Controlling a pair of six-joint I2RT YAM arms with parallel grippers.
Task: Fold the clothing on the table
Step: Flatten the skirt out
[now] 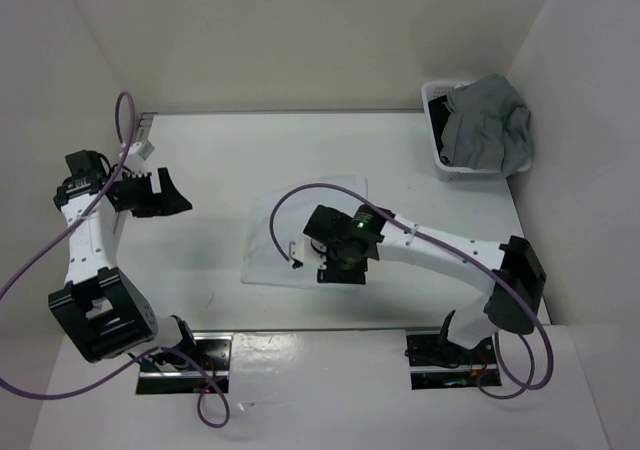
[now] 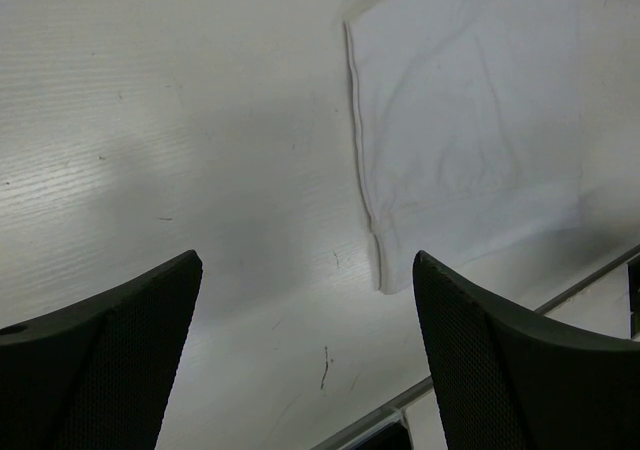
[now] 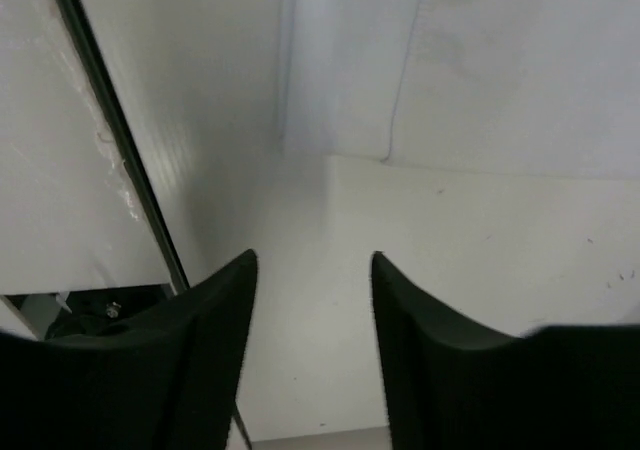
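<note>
- clothing (image 1: pixel 262 255): white, lies flat mid-table (image 1: pixel 220 150), just ahead of the near rail (image 3: pixel 110 130). It forms a neat rectangle, and the left wrist view shows a doubled edge at its corner (image 2: pixel 385 260), so it looks folded at least once.
- right gripper (image 1: pixel 335 265): moving well above the garment's near edge. Fingers (image 3: pixel 200 350) are parted narrowly with only bare table between them, holding nothing. Likely it is there because a fold edge lands there.
- left gripper (image 1: pixel 165 192): spread wide and empty, moving well left of the cloth and aimed at it. Probably kept clear so it doesn't drag the fabric.
- white slatted basket (image 1: pixel 440 160): far right corner, grey garment (image 1: pixel 490 125) heaped in it, well apart from the work.
</note>
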